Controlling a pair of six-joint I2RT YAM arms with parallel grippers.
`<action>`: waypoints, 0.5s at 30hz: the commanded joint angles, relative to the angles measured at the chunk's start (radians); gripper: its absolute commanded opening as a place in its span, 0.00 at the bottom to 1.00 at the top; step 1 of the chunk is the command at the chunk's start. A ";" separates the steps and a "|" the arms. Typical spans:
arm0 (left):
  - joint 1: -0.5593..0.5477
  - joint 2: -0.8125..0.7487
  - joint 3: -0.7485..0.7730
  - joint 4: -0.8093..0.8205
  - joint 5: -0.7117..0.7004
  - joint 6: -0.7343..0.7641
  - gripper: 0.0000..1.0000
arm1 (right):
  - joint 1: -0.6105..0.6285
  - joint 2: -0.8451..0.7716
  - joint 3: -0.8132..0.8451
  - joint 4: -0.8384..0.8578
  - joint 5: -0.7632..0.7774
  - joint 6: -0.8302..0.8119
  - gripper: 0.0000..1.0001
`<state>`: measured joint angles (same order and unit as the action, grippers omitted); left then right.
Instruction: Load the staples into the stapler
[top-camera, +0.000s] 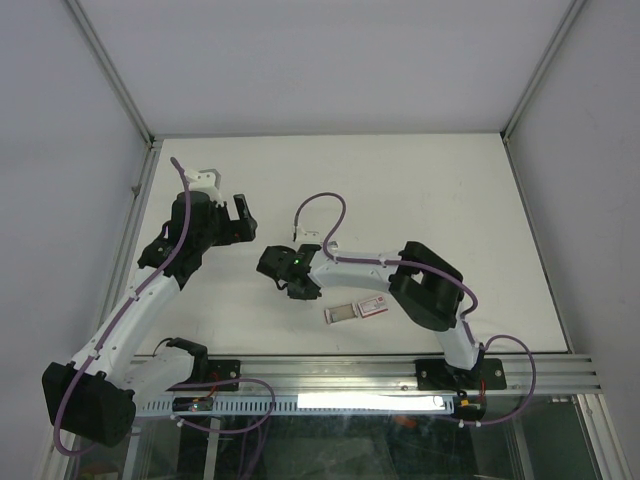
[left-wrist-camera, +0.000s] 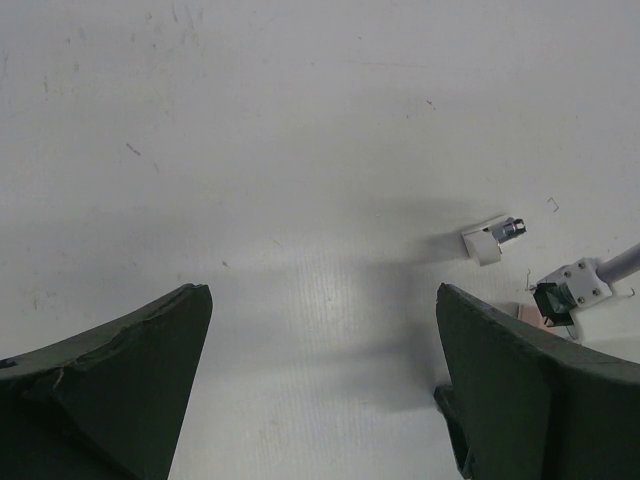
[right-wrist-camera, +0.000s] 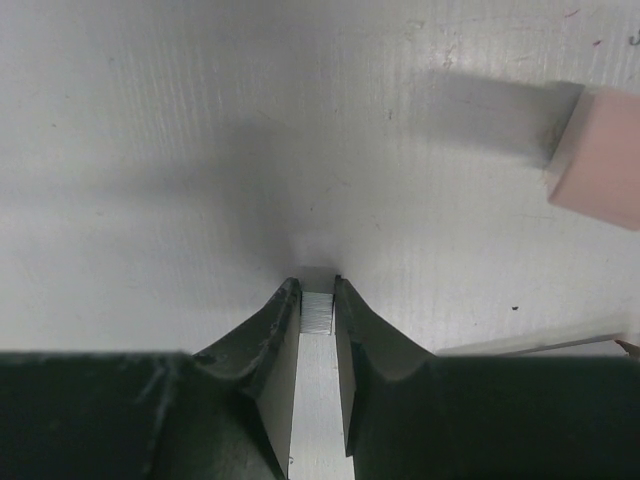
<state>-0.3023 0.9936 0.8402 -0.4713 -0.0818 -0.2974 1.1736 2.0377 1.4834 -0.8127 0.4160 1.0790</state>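
Note:
A short silvery strip of staples (right-wrist-camera: 317, 312) sits between the fingertips of my right gripper (right-wrist-camera: 317, 285), which is shut on it just above the white table. From above, that gripper (top-camera: 297, 288) is left of the red-pink staple box (top-camera: 371, 307) and its greyish tray (top-camera: 340, 313). The stapler's pink corner (right-wrist-camera: 598, 160) shows at the upper right of the right wrist view. My left gripper (top-camera: 243, 216) hangs wide open over bare table further left, with nothing between its fingers (left-wrist-camera: 150, 370). The stapler is only partly seen.
A white cable clip (left-wrist-camera: 493, 239) and a connector (left-wrist-camera: 568, 295) on the right arm show at the right of the left wrist view. A metal rail (top-camera: 400, 370) runs along the table's near edge. Enclosure walls stand on the other sides.

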 joint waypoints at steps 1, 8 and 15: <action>-0.009 -0.013 0.010 0.025 -0.016 0.021 0.99 | -0.001 0.003 0.038 0.014 0.046 0.013 0.22; -0.009 -0.013 0.010 0.025 -0.017 0.020 0.99 | -0.002 -0.008 0.026 0.063 0.030 -0.041 0.20; -0.007 -0.006 0.009 0.023 -0.009 0.023 0.99 | -0.002 -0.184 -0.104 0.296 -0.036 -0.316 0.18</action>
<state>-0.3023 0.9936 0.8402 -0.4713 -0.0818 -0.2966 1.1736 2.0033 1.4246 -0.6792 0.3996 0.9306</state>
